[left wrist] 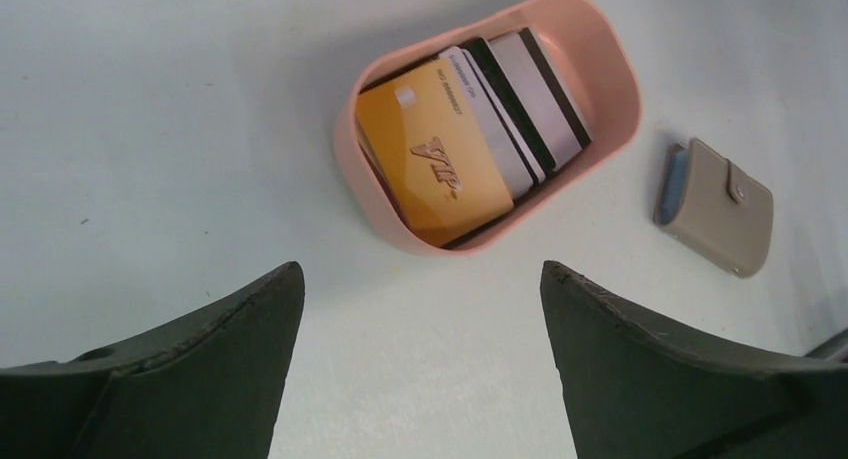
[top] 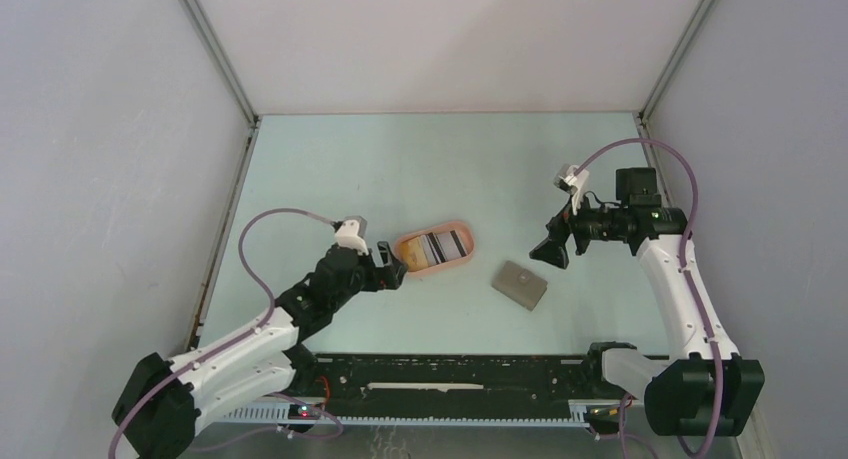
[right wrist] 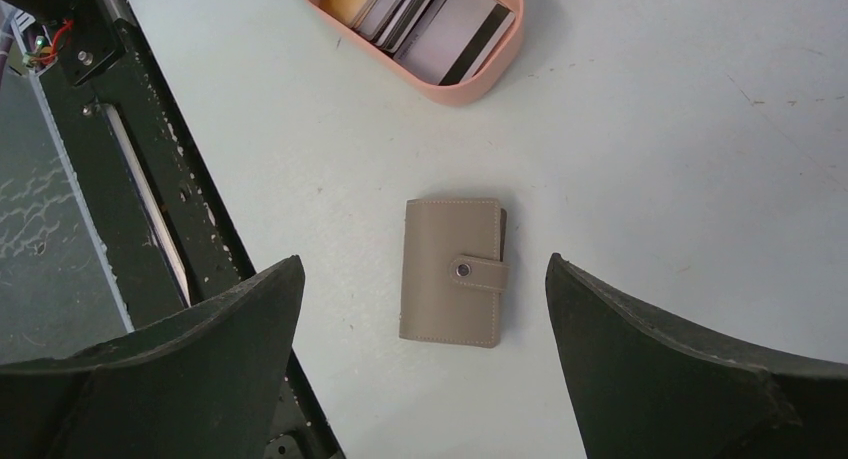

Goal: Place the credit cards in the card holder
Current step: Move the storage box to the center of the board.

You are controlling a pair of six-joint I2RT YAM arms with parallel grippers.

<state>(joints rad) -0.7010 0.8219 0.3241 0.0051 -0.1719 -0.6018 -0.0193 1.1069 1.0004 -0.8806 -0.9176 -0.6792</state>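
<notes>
The credit cards [left wrist: 470,139] lie stacked in a peach-orange oval tray [left wrist: 610,69], a yellow-orange one on top and silvery ones with dark stripes beside it; they also show from above [top: 438,247] and in the right wrist view [right wrist: 430,24]. The card holder [right wrist: 452,271] lies folded shut on the table, tab snapped; it shows from above [top: 520,284] and in the left wrist view [left wrist: 715,207]. My left gripper [top: 392,269] hovers open just left of the tray, nothing between its fingers. My right gripper [top: 550,251] hangs open to the right of the card holder, empty.
The peach tray [top: 434,250] sits mid-table, the card holder to its right. A black rail [top: 450,374] with the arm bases runs along the near edge and shows at the left of the right wrist view [right wrist: 130,179]. White walls enclose the table.
</notes>
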